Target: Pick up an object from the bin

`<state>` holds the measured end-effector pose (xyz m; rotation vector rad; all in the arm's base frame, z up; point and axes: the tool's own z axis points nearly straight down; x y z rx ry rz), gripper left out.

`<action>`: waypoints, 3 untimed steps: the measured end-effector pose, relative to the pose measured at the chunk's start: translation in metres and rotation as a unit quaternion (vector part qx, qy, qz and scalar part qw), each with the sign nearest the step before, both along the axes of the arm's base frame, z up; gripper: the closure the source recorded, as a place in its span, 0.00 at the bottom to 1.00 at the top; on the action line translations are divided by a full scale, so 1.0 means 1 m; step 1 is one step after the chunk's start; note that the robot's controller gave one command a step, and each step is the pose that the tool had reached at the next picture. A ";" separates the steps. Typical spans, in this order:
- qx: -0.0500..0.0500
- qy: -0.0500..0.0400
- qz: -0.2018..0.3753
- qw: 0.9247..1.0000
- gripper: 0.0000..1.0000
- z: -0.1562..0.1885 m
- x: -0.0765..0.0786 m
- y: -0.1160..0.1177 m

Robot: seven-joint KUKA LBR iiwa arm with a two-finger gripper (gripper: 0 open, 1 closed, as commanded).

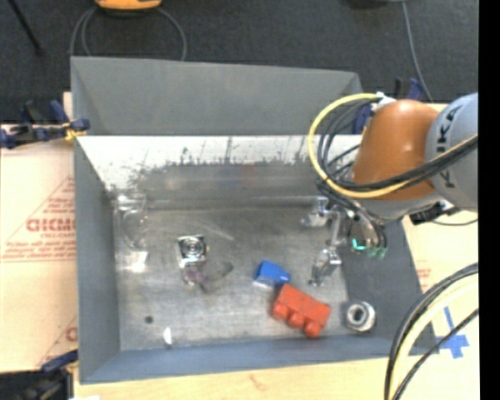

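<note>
My gripper (320, 242) hangs at the right side of the bin, above the floor, with its two metal fingers spread apart and nothing between them. The lower fingertip (323, 268) is just above and right of a red toy brick (301, 311) lying near the front wall. A small blue block (271, 273) lies to the left of that fingertip, touching the red brick's upper left corner. A silver metal ring (358, 315) rests in the front right corner, right of the red brick.
A clear plastic cup (130, 227) lies by the left wall. A small shiny jar-like piece (192, 250) sits left of centre, with a clear scrap (202, 278) below it. A tiny white bit (168, 335) lies near the front wall.
</note>
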<state>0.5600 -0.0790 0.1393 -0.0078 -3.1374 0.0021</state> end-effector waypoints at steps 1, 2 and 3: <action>0.000 -0.009 0.094 0.996 0.00 -0.066 -0.055 0.048; -0.001 -0.011 0.095 0.995 1.00 -0.064 -0.053 0.047; -0.001 -0.007 0.262 0.965 1.00 0.099 -0.041 0.049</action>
